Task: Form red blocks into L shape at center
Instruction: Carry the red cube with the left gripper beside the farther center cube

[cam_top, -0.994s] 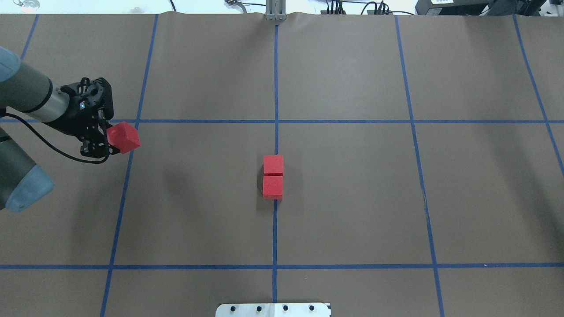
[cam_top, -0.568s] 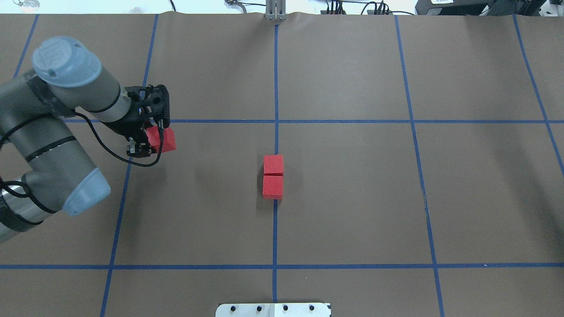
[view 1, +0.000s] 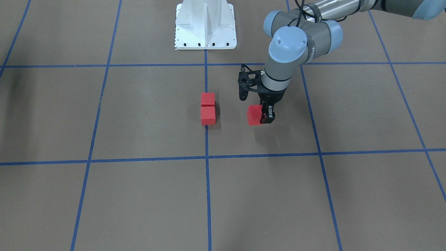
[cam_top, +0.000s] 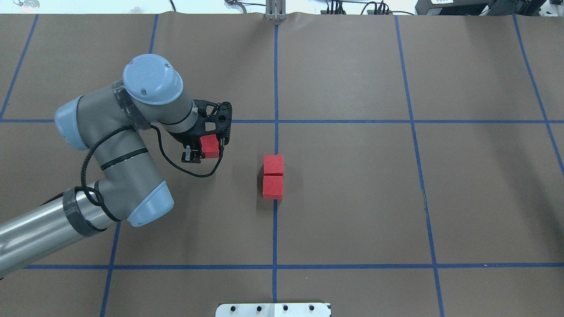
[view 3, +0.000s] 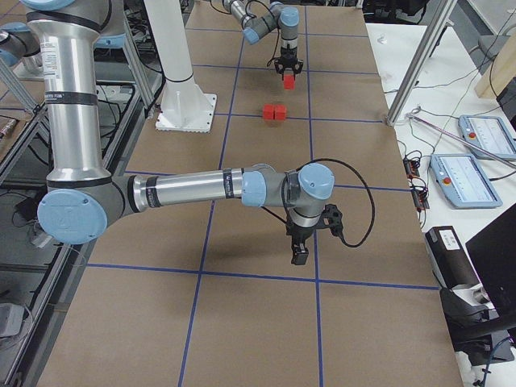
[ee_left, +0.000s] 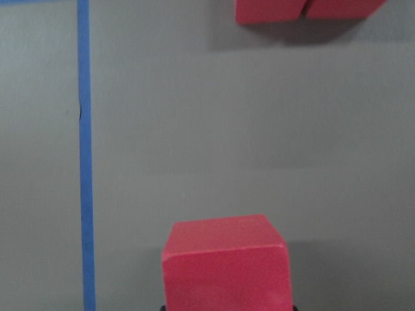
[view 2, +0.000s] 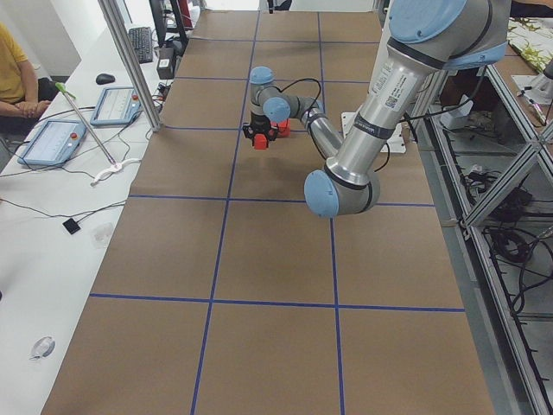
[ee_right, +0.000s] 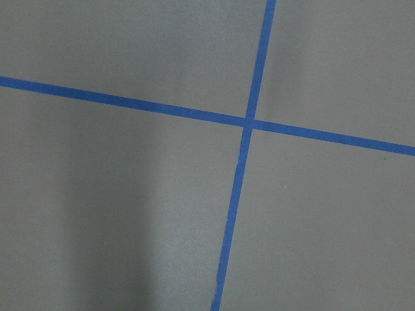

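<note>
Item one: my left gripper (cam_top: 206, 150), its fingers pinching a small matte red cube (cam_top: 210, 146) from two sides, inside the grid square left of the middle line. Item two: a pair of like red cubes, the nearer cube (cam_top: 272, 186) touching the farther cube (cam_top: 273, 164), both lying on the thin blue tape line (cam_top: 275, 229) of the brown matte centre (cam_top: 308, 176), apart from the held one. Item three: my right gripper (view 3: 300, 256), well apart, over a blue tape crossing (ee_right: 248, 122); spread or pressed together, I cannot tell.

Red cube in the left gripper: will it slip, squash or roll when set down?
Probably stiff: the held cube shows square edges in the left gripper. Matte faces suggest little slip. Flat sides, like the two placed cubes, so unlikely to roll.
</note>
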`<state>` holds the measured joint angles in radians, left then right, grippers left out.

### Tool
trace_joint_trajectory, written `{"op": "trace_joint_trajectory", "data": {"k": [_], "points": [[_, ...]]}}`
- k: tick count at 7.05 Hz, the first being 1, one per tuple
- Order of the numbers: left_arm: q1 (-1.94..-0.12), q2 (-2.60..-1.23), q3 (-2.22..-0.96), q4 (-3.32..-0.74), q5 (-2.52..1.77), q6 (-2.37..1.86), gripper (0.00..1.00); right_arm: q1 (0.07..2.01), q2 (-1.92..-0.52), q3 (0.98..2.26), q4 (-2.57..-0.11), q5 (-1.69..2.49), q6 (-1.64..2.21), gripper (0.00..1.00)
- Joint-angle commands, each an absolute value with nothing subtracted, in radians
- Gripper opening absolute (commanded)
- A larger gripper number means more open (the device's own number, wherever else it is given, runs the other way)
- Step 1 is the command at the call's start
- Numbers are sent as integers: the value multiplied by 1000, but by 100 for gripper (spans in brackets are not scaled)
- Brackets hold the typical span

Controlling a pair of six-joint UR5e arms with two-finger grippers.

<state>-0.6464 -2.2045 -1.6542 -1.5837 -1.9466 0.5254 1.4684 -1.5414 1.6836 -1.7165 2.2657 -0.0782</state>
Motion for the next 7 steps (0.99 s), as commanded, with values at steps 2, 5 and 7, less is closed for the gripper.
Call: {"op": "trace_joint_trajectory", "data": {"k": [2,5,7], "points": [[-591,-2286,-1605,-1516,-1924,517,0,1468,-1542,1684,-1717,2266,-78,99],[-558,-2365,-1510,-1514,-1896,491,0,1468,-1540,1683,-1715,2266,-78,99],[-549,-2388,-1485,-1513,-1896,491,7,1468,-1540,1681,-1717,2267,-78,99]]}}
